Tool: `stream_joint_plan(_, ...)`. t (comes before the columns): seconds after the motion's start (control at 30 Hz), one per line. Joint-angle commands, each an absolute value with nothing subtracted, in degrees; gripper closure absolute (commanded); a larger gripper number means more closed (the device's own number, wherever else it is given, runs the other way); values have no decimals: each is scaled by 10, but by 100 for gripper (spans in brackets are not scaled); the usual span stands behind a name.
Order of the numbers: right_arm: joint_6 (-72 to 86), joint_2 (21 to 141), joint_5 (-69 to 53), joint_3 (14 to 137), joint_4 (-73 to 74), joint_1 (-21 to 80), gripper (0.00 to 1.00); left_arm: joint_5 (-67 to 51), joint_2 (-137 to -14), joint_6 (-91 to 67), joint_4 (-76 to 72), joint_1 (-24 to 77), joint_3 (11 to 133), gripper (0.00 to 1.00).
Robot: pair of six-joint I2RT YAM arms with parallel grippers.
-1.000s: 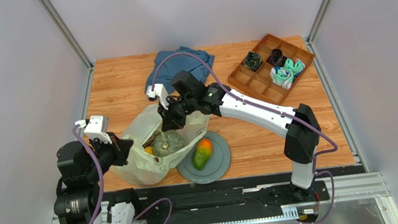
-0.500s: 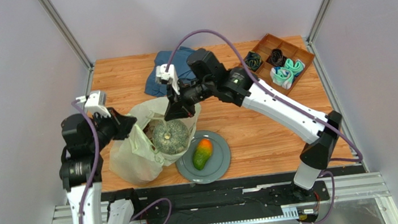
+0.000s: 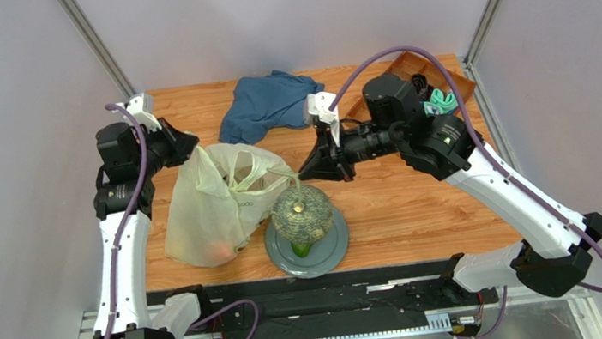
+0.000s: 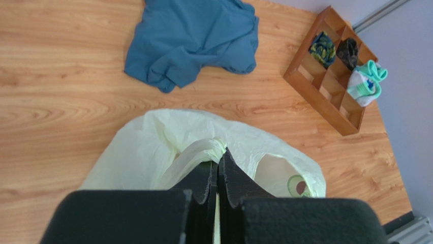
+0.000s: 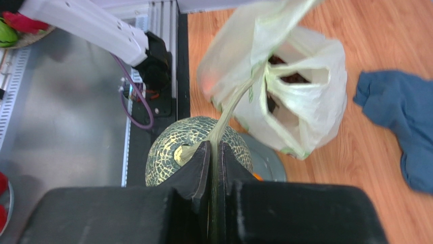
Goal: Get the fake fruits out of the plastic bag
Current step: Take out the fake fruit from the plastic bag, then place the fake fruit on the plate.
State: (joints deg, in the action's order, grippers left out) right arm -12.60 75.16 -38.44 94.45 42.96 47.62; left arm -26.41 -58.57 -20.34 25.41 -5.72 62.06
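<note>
1. Nearest the arm bases, a round grey plate (image 3: 338, 244) lies on the wood-grain tabletop (image 3: 404, 204). A large netted green melon (image 3: 302, 213) is over the plate, outside the bag, and covers most of a green fruit piece (image 3: 301, 248) beneath it.
2. Just left of the plate, the thin translucent pale yellow-green plastic bag (image 3: 210, 207) slumps on the tabletop. An orange fruit (image 3: 221, 250) shows through its lower wall.
3. The right arm's fingers (image 5: 195, 170) are clenched on the melon's long pale stem. It rises from the melon's top.
4. The left arm's fingers (image 4: 206, 180) are clamped on a loop handle (image 4: 195, 150) at the bag's top.
5. Farther back lies a crumpled blue cloth (image 3: 266, 104).
6. A divided wooden tray (image 4: 325, 96) with rolled socks (image 4: 363, 84) sits at the far right.
</note>
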Motion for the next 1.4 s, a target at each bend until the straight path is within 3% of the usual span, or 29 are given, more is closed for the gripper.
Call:
stream_joint_plan(0.0,-142,709,-350,863,456,447,100,-258,-585,-199,213,-59,676,100)
stream_joint_plan(0.23,-129,679,-320,725,424,397,100,-276,-552,-200,233,-59,673,100)
stream_joint_plan(0.47,-163,728,-301,661,365,382,100,-297,-515,-167,283,-59,668,100)
stream_joint_plan(1.2,-122,771,-340,685,337,381,100,-316,-491,-168,306,-59,637,100)
stream_joint_plan(1.23,-125,773,-338,684,341,381,98,-316,-489,-168,306,-59,636,100)
stream_joint_plan(1.27,-127,773,-332,682,344,380,76,-316,-486,-168,307,-59,634,100)
stream_joint_plan(1.37,-146,768,-309,691,373,381,44,-316,-480,-168,315,-59,628,100)
